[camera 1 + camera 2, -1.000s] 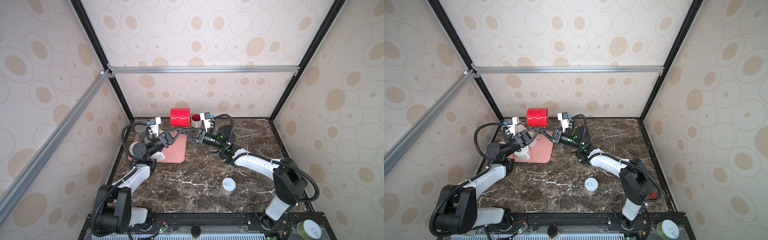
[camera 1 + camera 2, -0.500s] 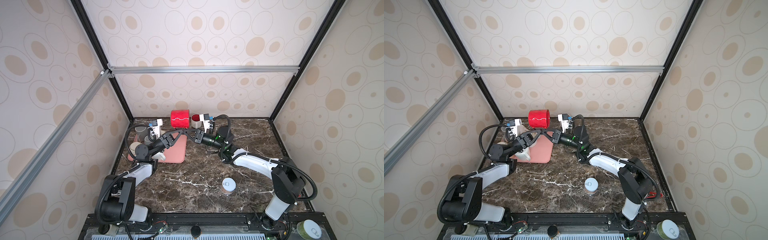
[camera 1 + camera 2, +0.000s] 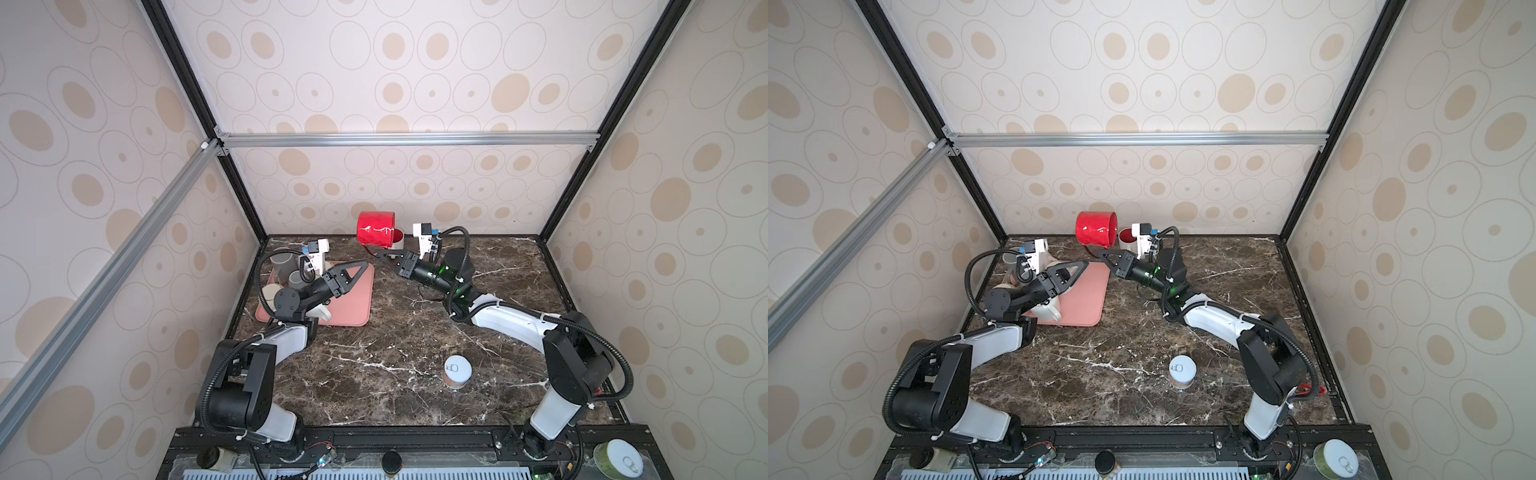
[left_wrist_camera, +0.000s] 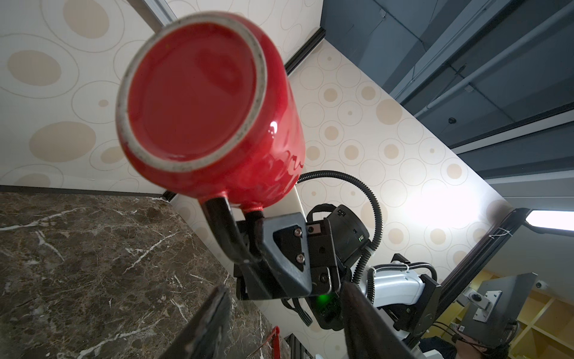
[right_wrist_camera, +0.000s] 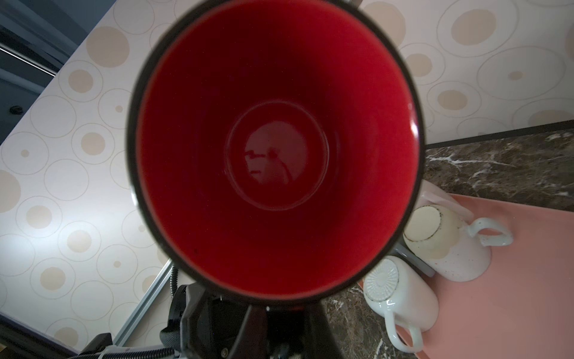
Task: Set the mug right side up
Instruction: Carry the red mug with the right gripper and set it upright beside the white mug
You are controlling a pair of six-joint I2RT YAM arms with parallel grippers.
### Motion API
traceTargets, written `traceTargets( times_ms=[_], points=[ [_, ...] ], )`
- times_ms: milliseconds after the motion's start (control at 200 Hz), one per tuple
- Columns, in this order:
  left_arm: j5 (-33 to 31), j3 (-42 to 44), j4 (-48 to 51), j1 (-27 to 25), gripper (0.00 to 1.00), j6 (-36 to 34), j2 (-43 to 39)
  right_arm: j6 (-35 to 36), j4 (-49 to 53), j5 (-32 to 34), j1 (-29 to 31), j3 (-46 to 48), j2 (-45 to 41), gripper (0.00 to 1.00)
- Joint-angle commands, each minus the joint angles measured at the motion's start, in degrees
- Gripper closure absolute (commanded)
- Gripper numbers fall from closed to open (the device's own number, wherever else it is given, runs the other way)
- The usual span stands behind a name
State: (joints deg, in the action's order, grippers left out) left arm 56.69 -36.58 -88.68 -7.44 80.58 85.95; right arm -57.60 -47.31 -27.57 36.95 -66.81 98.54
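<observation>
Holding the red mug [image 3: 376, 228] by its handle, the right gripper [image 3: 385, 254] appears in both top views clamped on that loop. The mug lies on its side in the air just above the fingertips, clear of the marble table [image 3: 415, 332]. The left gripper [image 3: 358, 268] sits near the right one, tips toward it, jaws apart and touching nothing. A pink tray [image 3: 353, 309] lies beneath the left gripper, with grey cups [image 3: 282, 266] back by its wrist. A red-and-white cup [image 3: 400, 237] stands just behind the mug, and a lidded can [image 3: 457, 370] stands well to the front, toward the arm bases

From the left wrist, the mug's flat base faces the camera. Its handle sits on the underside, pinched by the right gripper. The left fingers [image 4: 214, 320] spread wide around empty space

From the right wrist, the mug's open mouth fills the picture, pointing back along the right arm. Two white mugs [image 5: 400, 295] beyond it show their bases on the tray

Your step, as I judge it: roll the right wrist until the mouth faces up, then lower the base flat onto bare marble. Grip firmly, since the body could swing on a handle hold. Steer clear of the left gripper's tips and the cup behind
</observation>
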Motion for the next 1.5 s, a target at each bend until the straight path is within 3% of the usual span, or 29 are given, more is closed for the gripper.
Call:
traceTargets(
  times_ms=[0,185,430,545,810,1125,1495],
  points=[
    [0.7,-1.3,-2.7,1.2,0.42,-0.5,0.7,0.6,-4.9,1.4,-1.7,-0.4,0.0,1.0],
    [0.8,-1.9,-0.8,3.8,0.41,-1.4,1.7,3.4,2.5,2.8,-6.0,-1.0,-0.2,1.0],
    [-0.4,-4.1,16.0,5.4,0.42,-12.4,2.0,19.5,25.1,12.0,-9.9,-4.9,-0.2,1.0],
    [-2.3,-6.0,24.4,5.3,0.43,-18.3,3.3,21.6,28.3,14.6,-11.4,-7.1,2.4,1.0],
    [-5.4,-11.3,31.9,5.3,0.48,-23.8,7.3,25.2,38.2,21.9,-13.5,-14.7,9.2,1.0],
    [-17.8,-27.0,66.0,2.7,0.48,-48.9,6.6,32.9,59.1,32.9,-13.8,-33.2,22.0,1.0],
    [-32.6,-33.2,83.4,-0.3,0.48,-62.4,4.1,39.2,73.5,38.4,-13.8,-55.6,37.5,1.0]
  ],
)
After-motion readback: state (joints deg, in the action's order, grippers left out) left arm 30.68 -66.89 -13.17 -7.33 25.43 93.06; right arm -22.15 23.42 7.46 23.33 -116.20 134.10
